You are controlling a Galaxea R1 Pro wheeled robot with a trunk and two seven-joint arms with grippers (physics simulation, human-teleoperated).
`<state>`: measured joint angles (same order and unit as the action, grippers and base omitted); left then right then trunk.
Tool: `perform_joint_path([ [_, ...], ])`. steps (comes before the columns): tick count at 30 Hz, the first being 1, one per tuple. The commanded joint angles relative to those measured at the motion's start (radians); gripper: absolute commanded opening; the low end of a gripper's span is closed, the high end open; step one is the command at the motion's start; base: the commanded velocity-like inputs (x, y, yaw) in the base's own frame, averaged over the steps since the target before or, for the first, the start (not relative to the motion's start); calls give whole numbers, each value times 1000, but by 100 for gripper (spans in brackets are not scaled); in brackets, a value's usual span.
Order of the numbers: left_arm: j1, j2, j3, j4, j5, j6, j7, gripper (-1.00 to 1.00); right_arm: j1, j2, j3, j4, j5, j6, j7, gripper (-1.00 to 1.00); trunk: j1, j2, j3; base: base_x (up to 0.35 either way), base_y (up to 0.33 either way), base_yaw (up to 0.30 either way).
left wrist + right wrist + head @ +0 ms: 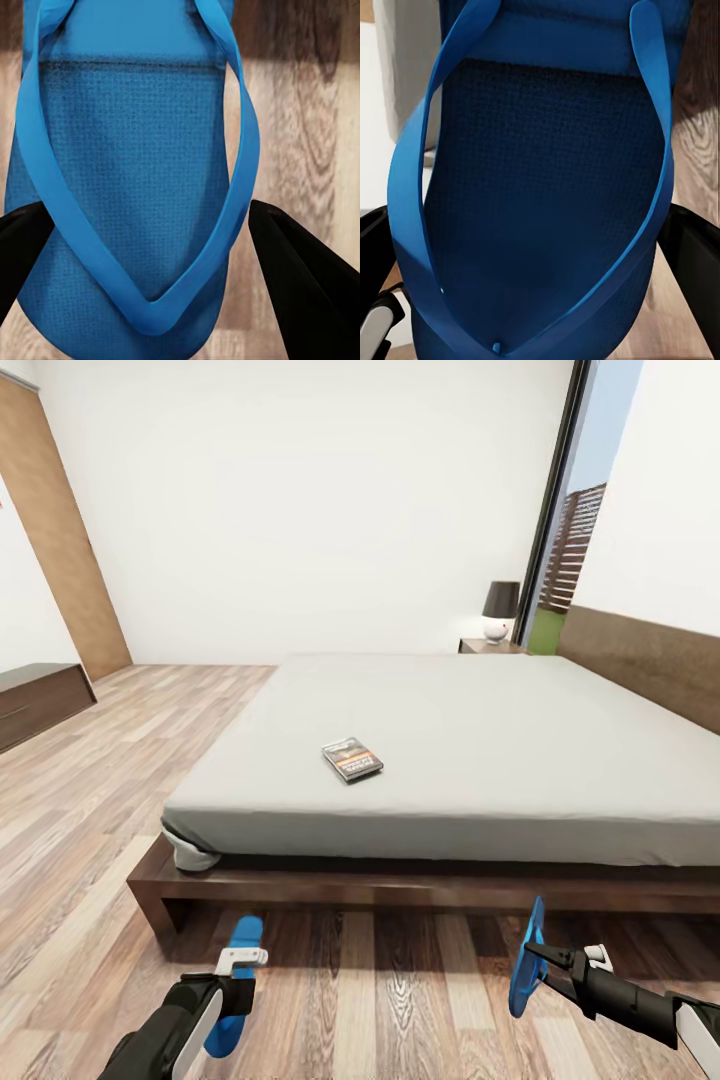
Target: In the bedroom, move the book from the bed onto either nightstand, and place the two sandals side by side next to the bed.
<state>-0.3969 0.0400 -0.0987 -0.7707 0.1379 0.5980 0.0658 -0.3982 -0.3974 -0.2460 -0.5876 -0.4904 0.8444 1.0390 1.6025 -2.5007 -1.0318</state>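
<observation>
No text, brand, number or sign can be read. Lettering is carried only by the cover of the book (pixel 352 759), lying on the bed (pixel 480 740) toward seven o'clock of the mattress; there, pale marks above and below an orange band are seen, too small and blurred to be made out. Nothing printed is seen on the blue sandals in the wrist views.

Both arms are black with glossy white shell panels near the wrists. The left gripper (pixel 243 963) carries a white bracket on a black body. The right gripper (pixel 540 960) has slim black fingers (pixel 697 255) and a small white fitting.
</observation>
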Motion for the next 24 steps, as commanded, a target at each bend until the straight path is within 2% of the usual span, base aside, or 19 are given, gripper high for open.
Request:
perform_joint_path([
  [1,0,1,-5,-2,9,3,7,-100,-1,0,-2,0,-2,5,2,-100,0,-1,-5,0,0,0],
  [3,0,0,-7,-2,8,-20,8,-100,-1,0,-2,0,-2,5,2,-100,1,-1,-13,0,0,0],
  [6,0,0,-8,4,9,-121,9,-100,-1,0,-2,0,-2,5,2,-100,2,-2,-24,0,0,0],
  [8,0,1,-6,18,9,-164,9,-100,-1,0,-2,-1,-2,5,2,-100,3,-2,-32,0,0,0],
  [12,0,14,-3,59,9,-204,19,-100,-1,0,-3,0,-2,5,2,-100,5,-3,-47,0,0,0],
  [17,0,21,-3,66,11,-196,25,-100,-1,0,-2,-2,-2,5,2,-100,7,-4,-67,0,0,0],
  [18,0,21,-3,64,12,-183,25,-100,-1,0,-2,-2,-2,5,2,-100,8,-5,-71,0,0,0],
  [19,0,20,-3,63,14,-132,23,-100,-1,0,-2,-3,-2,5,2,-100,8,-5,-75,0,0,0],
  [20,0,21,-3,62,15,-107,21,-100,-1,0,-2,-3,-2,5,2,-100,9,-5,-78,0,0,0],
  [24,-2,21,-3,48,15,-65,16,-100,-1,0,-3,-3,-2,5,3,-100,11,-6,-94,0,0,0],
])
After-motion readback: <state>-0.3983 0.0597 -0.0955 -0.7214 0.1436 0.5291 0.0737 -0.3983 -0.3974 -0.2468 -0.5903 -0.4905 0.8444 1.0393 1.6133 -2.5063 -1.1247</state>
